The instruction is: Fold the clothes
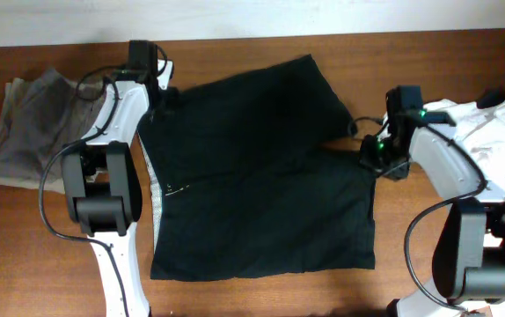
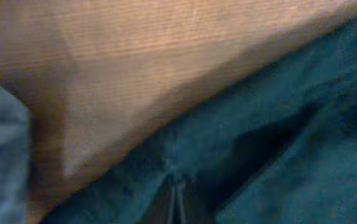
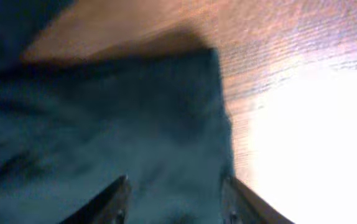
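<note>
The wooden table (image 1: 261,53) runs across the whole overhead view; the black shorts (image 1: 252,185) lie spread at its middle, both wide legs pointing toward the right arm's side, waistband edge toward the left arm; the grey-khaki shorts (image 1: 28,132) sit crumpled at the far left edge, well apart from the black pair; the white shirt (image 1: 499,132) lies bunched at the far right, partly under the right arm; the left gripper (image 1: 166,95) is at the upper left corner of the black shorts, and its wrist view shows the jaws pressed together on a puckered fold of the dark cloth, bare wood just beyond; the right gripper (image 1: 369,160) is at the upper right corner of the lower leg, its fingers (image 3: 113,199) standing apart with black fabric lying between them, gripping nothing.
</note>
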Robot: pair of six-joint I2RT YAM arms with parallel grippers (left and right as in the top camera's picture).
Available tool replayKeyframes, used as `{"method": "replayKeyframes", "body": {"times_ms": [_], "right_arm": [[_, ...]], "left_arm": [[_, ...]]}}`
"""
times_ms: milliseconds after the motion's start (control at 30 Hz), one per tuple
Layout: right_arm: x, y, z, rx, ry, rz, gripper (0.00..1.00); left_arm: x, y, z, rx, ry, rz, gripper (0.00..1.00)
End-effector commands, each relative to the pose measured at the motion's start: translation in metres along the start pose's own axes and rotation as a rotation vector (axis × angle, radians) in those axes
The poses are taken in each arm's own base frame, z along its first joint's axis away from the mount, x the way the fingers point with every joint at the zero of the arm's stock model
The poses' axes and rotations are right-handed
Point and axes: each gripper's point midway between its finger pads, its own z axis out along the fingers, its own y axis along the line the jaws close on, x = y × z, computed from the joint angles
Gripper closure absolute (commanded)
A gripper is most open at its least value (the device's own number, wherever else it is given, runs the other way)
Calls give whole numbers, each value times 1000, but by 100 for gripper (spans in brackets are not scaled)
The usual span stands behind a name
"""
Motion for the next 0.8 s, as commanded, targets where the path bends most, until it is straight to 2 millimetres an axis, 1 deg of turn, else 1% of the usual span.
{"method": "replayKeyframes", "body": {"times_ms": [0,67,100,133,167,200,233,267,300,333,367,400,467,500,533,567,600,633,667,733,767], "right_arm": [[14,-30,32,120,-35,55,55],[17,-31,42,106,-52,54,72],[21,-34,48,108,-57,67,82],[24,-42,49,140,-55,109,89],[27,-58,46,207,-58,220,96],[30,-70,43,235,-53,294,96],[33,-80,40,254,-38,337,96],[39,-95,31,299,-17,400,96],[42,-107,20,339,-2,435,96],[41,-109,9,329,12,426,88],[36,-102,3,290,17,360,74],[31,-95,-8,257,15,284,67],[19,-86,-41,228,-28,239,62],[13,-79,-54,194,-57,210,61],[6,-69,-69,141,-97,182,59],[-2,-55,-81,64,-138,131,57],[-6,-38,-92,-28,-169,78,56],[-6,-22,-100,-116,-183,52,53],[-4,-13,-104,-168,-180,44,53],[3,-1,-106,-237,-149,39,52],[5,-1,-106,-239,-138,41,52]], "left_arm": [[-35,-9,-39,57,-54,-1,93],[-42,-10,-56,66,-57,0,91],[-47,-14,-69,80,-60,3,90],[-48,-16,-79,89,-57,4,87],[-48,-15,-85,88,-48,4,83],[-44,-15,-90,90,-29,2,79],[-40,-15,-92,92,-12,2,78],[-36,-16,-93,94,6,1,77],[-29,-16,-93,97,36,0,73],[-24,-17,-94,99,56,-1,72],[-19,-18,-94,102,76,-2,69],[-14,-18,-95,104,98,-3,67],[11,-21,-99,114,201,-6,64],[22,-20,-101,109,246,-7,64],[34,-16,-104,96,297,-12,64],[40,-12,-109,98,317,-22,64],[46,-9,-117,104,338,-34,64],[49,-5,-130,102,345,-48,64],[51,-1,-143,100,341,-57,64],[58,-1,-174,100,343,-71,64],[63,-4,-190,99,349,-82,64]]}}
